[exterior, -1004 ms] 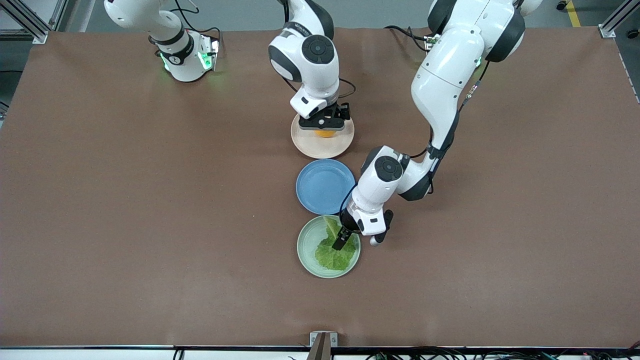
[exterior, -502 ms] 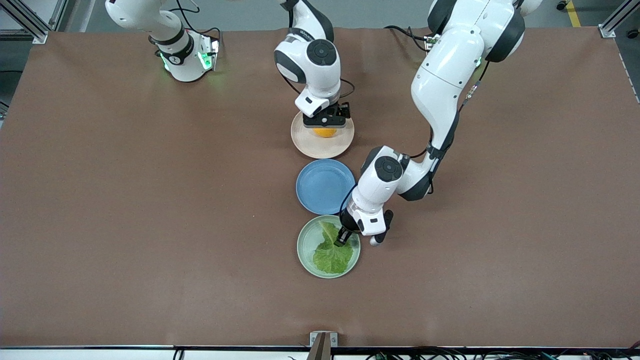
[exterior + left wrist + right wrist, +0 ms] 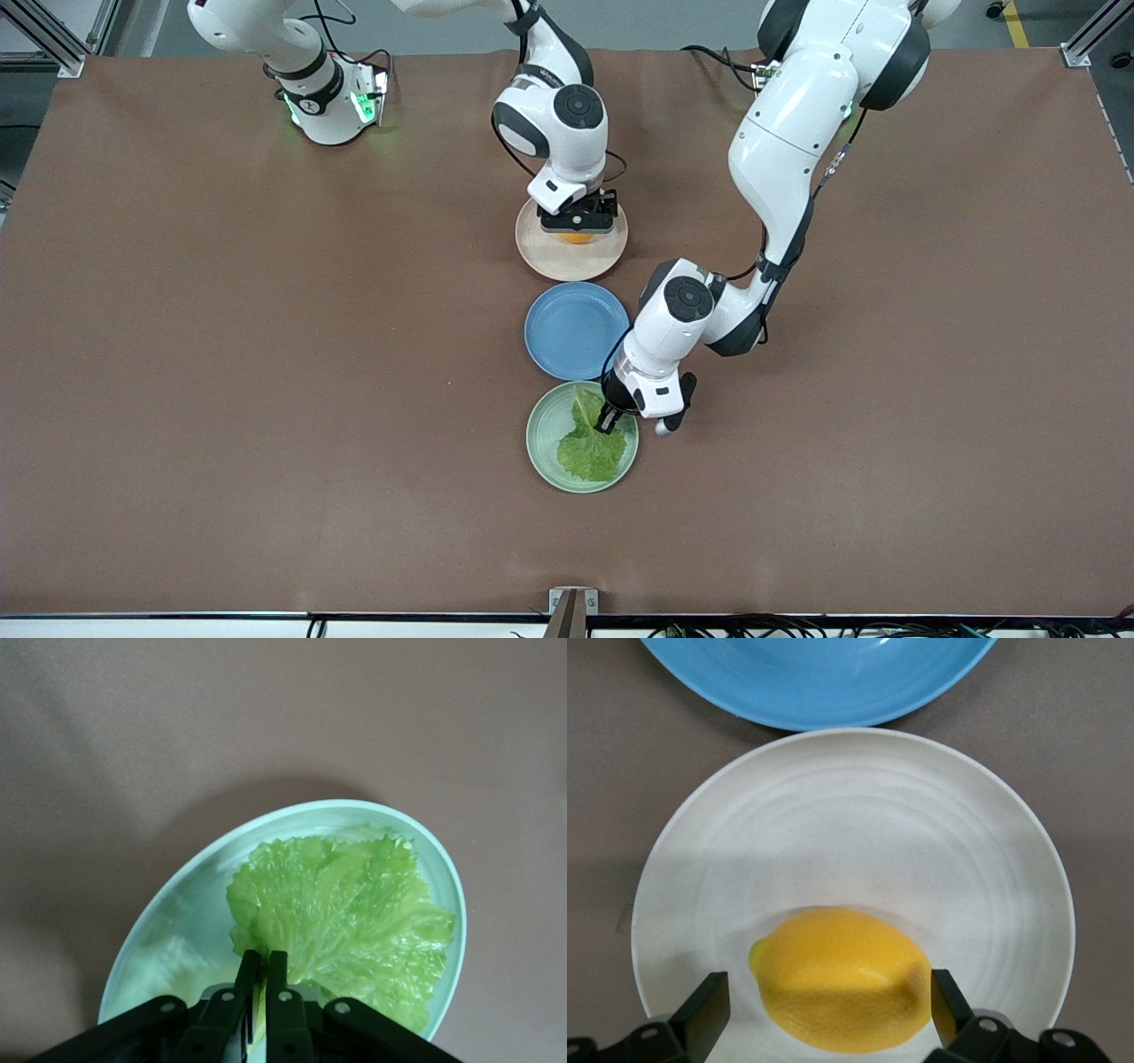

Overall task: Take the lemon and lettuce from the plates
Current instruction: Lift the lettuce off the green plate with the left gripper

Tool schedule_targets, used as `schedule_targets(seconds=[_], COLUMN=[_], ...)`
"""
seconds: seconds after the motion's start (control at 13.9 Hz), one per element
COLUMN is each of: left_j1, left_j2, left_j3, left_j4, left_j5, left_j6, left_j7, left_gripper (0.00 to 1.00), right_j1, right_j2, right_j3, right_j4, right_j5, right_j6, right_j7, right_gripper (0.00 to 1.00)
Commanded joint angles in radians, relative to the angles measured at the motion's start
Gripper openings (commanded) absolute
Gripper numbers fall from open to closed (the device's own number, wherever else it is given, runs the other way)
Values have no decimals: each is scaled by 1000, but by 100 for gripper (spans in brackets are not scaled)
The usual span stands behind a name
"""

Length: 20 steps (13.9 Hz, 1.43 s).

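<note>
The left arm's black two-finger gripper (image 3: 608,420) is down in the pale mint green round plate (image 3: 542,439), its fingers (image 3: 244,981) pinched together on the paler stem end of the crinkled green lettuce leaf (image 3: 591,443). In the left wrist view the two fingers stand almost touching, with a thin strip of leaf caught between them, and the broad ruffled blade of the leaf (image 3: 345,917) spreads away from them across the plate's floor (image 3: 168,939). The leaf lies in the plate, covering the half toward the left arm's end of the table.

The right arm's black gripper (image 3: 578,221) is low over the pale beige-pink round plate (image 3: 567,261), its fingers (image 3: 709,1010) spread wide, one on each side of the small oval yellow-orange lemon (image 3: 842,979). In the right wrist view a gap shows between the left finger and the fruit's skin, so nothing is gripped. The lemon (image 3: 577,237) rests on the plate's floor, on the part of the plate farther from the front camera, and the rest of that plate (image 3: 859,824) is bare.

The three plates stand in a row down the middle of the brown table (image 3: 221,354). A round glossy blue plate (image 3: 571,332) sits between the other two, just beside each; the beige-pink plate is farthest from the front camera and the mint green one nearest.
</note>
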Motion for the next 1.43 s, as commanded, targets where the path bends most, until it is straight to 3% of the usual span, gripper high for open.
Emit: schedule_targets(seconds=[0.0, 0.29, 0.65, 0.86, 1.15, 1.36], left_j1=[-13, -7, 21, 73, 189, 271], left_j2=[-17, -75, -231, -410, -651, -785], left_j3=[15, 15, 13, 11, 7, 5], left_j4=[15, 15, -57, -205, -389, -570], left_j5=[-9, -14, -9, -9, -11, -11], left_j6=[9, 7, -80, -261, -549, -605], left_j7=[-1, -7, 12, 147, 473, 685], left_gripper=[0, 0, 0, 0, 0, 0], right_j1=[22, 24, 24, 10, 8, 15], right_j2=[6, 31, 39, 39, 46, 55], right_j3=[-13, -13, -13, -13, -11, -10], right_j4=[-5, -3, 1, 8, 15, 17], right_j5=[-27, -70, -84, -153, -159, -153], right_j6=[9, 19, 21, 19, 18, 19], right_j7=[28, 68, 70, 58, 35, 47], right_gripper=[100, 100, 100, 100, 100, 100])
